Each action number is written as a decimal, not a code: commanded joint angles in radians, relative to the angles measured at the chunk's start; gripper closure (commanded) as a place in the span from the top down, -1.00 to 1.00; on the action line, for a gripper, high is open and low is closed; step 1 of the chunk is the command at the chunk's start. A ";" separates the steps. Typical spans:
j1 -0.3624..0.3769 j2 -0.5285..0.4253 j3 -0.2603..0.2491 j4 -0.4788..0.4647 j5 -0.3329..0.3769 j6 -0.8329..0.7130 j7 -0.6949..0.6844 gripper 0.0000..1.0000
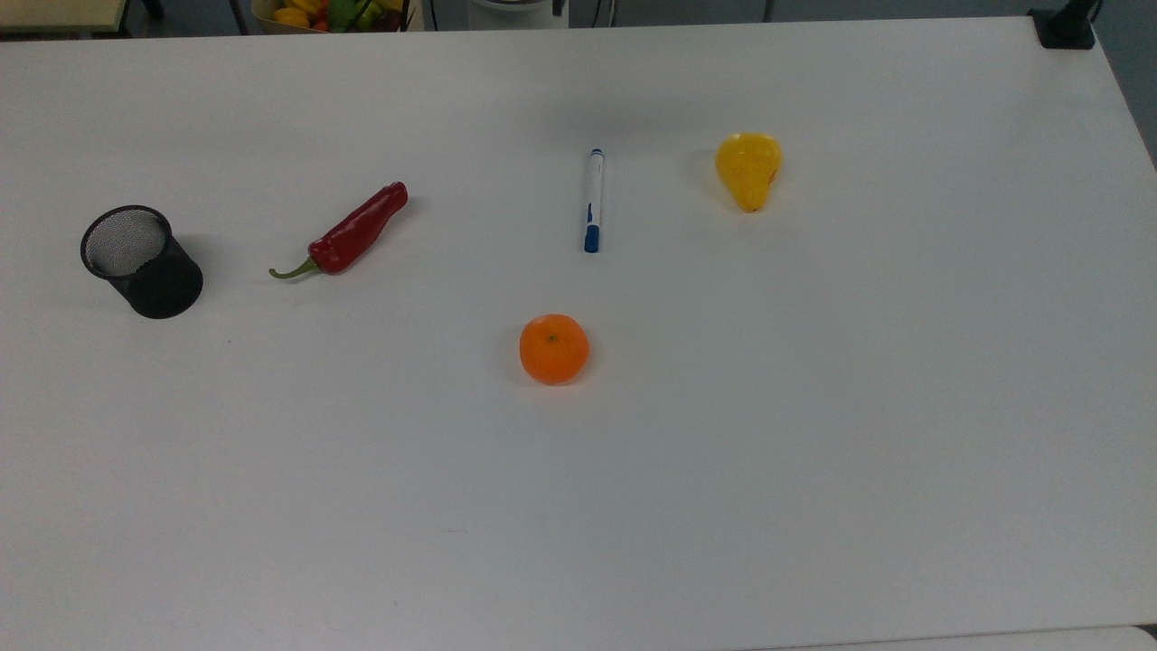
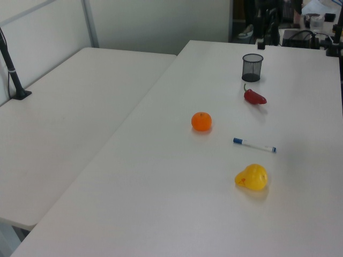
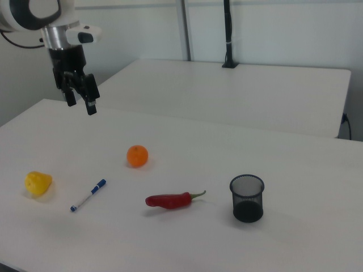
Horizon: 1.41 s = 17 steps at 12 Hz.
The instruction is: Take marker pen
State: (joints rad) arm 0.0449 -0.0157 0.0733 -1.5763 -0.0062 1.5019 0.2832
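**Marker pen lying flat on the table**

I see the marker pen (image 1: 592, 200) lying flat on the white table (image 1: 813, 407): slim white barrel, blue cap toward the top view's bottom, small blue end opposite, small blue label midway. Nothing touches it.
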 commanded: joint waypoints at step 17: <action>0.021 -0.064 -0.090 -0.100 0.017 0.175 -0.216 1.00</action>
State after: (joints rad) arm 0.0298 -0.0383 0.0015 -1.6336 0.0387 1.6653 0.0491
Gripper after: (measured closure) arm 0.000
